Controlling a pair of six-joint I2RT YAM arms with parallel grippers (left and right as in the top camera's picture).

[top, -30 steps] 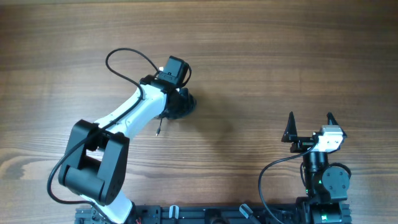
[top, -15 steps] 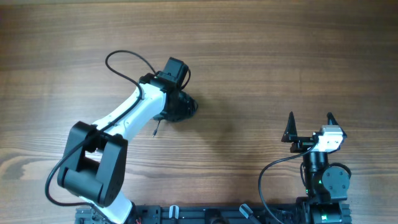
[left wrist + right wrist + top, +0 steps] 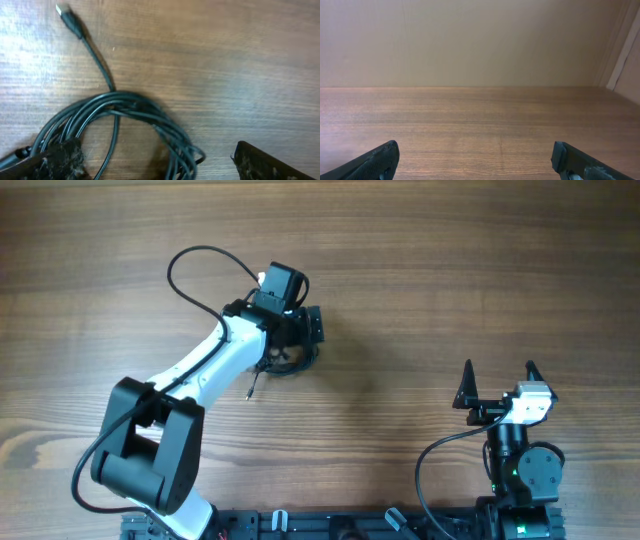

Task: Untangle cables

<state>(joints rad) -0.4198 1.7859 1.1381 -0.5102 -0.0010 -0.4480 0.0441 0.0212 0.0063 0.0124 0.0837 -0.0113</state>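
Observation:
The cables (image 3: 131,114) lie as a tangled black coil on the wooden table, right under my left gripper (image 3: 160,165). Its jaws stand open, one finger (image 3: 56,161) over the coil's left side and the other (image 3: 265,164) off to the right, with a bunch of strands between them. One cord runs up to a plug (image 3: 70,20) with a whitish-silver tip. From overhead, the coil (image 3: 288,361) peeks out beneath the left gripper (image 3: 293,345), and a thin cord end (image 3: 250,388) sticks out below. My right gripper (image 3: 498,380) stands open and holds nothing (image 3: 479,161).
The left arm's own thicker black wire (image 3: 195,265) loops over the table behind the wrist. The right arm's base (image 3: 520,470) sits at the front right with its wire (image 3: 425,470) curving beside it. A pale wall (image 3: 470,40) rises beyond the table in the right wrist view.
My left gripper has gone from shut to open over the coil, and the wrist has lifted a little toward the far side. The right arm has not moved.

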